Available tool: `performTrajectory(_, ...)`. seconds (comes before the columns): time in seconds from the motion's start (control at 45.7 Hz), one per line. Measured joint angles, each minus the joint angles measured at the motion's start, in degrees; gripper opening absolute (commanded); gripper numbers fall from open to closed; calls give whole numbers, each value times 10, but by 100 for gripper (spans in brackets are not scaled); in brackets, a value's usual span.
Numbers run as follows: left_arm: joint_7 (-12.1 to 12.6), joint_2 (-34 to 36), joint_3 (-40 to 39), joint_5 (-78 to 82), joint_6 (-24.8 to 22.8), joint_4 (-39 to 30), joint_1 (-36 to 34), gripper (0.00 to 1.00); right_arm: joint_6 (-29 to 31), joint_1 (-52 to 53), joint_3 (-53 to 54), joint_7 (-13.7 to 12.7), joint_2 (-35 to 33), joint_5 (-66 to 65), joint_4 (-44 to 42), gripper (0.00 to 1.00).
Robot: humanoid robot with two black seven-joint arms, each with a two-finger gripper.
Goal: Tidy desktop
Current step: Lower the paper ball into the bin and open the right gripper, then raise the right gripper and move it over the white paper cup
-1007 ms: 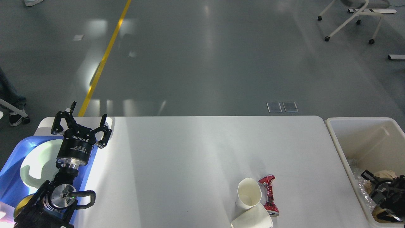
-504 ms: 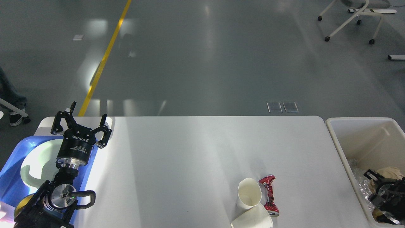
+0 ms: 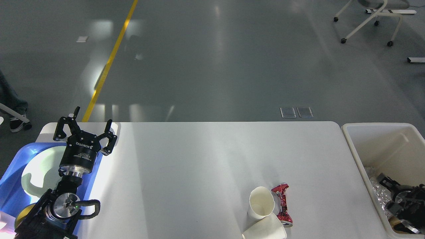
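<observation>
Right pincer (image 3: 386,189) has shifted slightly inside the beige bin (image 3: 357,156) since a second ago; its opening cannot be told. Left pincer (image 3: 87,127) unchanged, spread wide and empty, over the blue tray (image 3: 15,176). On the desk (image 3: 199,166), two paper cups (image 3: 261,202) and a crushed red can (image 3: 283,205) lie unmoved.

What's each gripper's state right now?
Left gripper: open, empty, above the blue tray's far edge.
Right gripper: in the beige bin, cannot tell.

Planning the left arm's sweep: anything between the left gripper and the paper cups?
Head view: nothing. Bare desktop runs from left gripper to paper cups.
</observation>
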Motion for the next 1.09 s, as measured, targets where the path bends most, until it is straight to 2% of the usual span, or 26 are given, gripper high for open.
performTrajectory(0.131,0,0,0,0,0,0,0,97,20,65,-4,-1,-53,-24,89,100)
performTrajectory(0.263,0,0,0,0,0,0,0,97,52,154,-8,-9,-100,-103,181,100)
performTrajectory(0.328,0,0,0,0,0,0,0,97,91,202,-9,-15,-119,-145,214,100)
performTrajectory(0.46,0,0,0,0,0,0,0,97,209,303,-25,-17,-144,-204,267,100)
performTrajectory(0.613,0,0,0,0,-1,0,0,97,337,441,-111,-18,-130,-225,315,100)
performTrajectory(0.701,0,0,0,0,-1,0,0,97,402,537,-165,-18,-104,-224,377,100)
performTrajectory(0.92,0,0,0,0,-1,0,0,97,463,723,-253,-28,-65,-175,542,100)
performTrajectory(1.095,0,0,0,0,-1,0,0,97,468,850,-297,-71,-23,-109,660,100)
